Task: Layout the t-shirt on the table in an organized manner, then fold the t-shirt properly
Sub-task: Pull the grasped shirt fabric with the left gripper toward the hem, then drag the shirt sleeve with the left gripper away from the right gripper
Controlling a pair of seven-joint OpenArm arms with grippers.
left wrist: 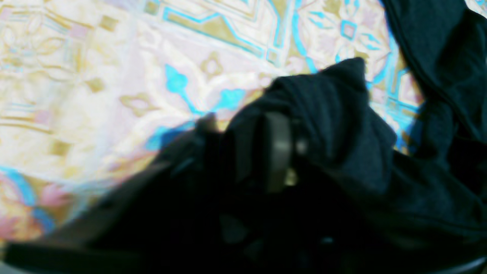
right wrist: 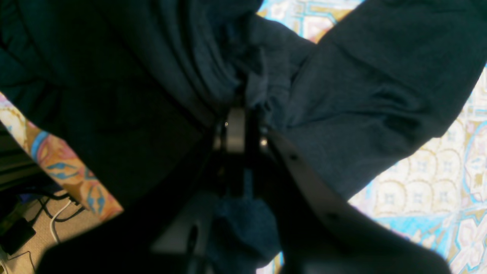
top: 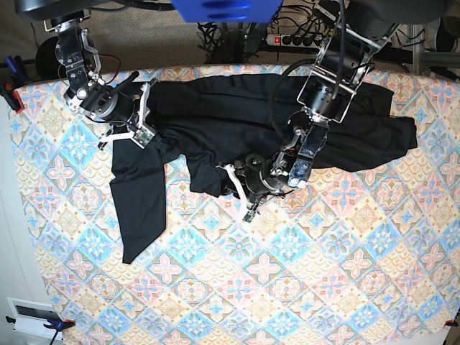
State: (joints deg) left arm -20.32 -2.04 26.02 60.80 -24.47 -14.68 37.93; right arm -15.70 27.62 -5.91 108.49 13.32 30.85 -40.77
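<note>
Sprawling black t-shirt (top: 237,118) (crumpled, sleeve trailing) across table (top: 302,287).

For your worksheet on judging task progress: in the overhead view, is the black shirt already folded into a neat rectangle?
No. The shirt lies spread and rumpled across the table, one sleeve trailing down.

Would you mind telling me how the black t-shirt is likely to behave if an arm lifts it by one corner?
Probably floppy: the t-shirt bunches into soft folds at the right pincer. It likely drapes and trails, since one sleeve lies limp on the table. It seems light: the thin fabric gathers at the left pincer.
</note>
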